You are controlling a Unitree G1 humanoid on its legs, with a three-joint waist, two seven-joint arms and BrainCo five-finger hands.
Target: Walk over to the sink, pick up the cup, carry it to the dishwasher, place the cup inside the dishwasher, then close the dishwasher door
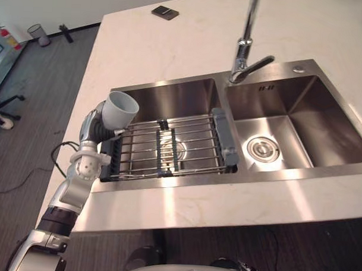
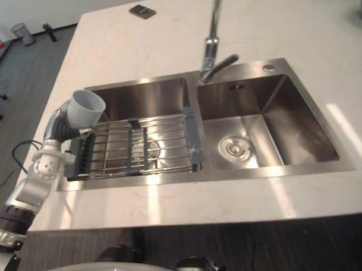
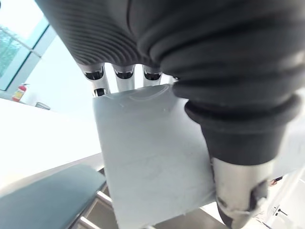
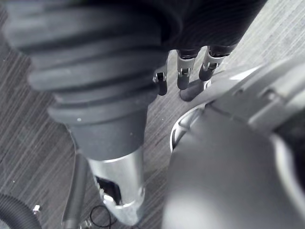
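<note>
1. Countertop: a pale slab. Its left edge runs just beside my left arm, and dark floor lies beyond it.
2. Sink: steel, with two basins set into the countertop. Only a narrow strip of counter separates its left rim from the slab edge.
3. Rack: a wire rack spanning the left basin from rim to rim, with grey end bars.
4. Faucet: stands behind the divider between the basins, well apart from my arm.
5. Left hand: the forearm rises from the lower left, the wrist is bent upward over the sink's left rim, and the hand is clamped on the cup. The fingers wrap one side of the cup and the thumb presses the other.
6. Cup: pale grey and held in my left hand above the rack's left end. It is tilted, with its mouth facing up and toward the basin.
7. Right hand: hangs low over the floor, with the fingers loosely bent and nothing between them.
8. Dark square item: lies flat at the far end of the countertop, well apart from the sink.
</note>
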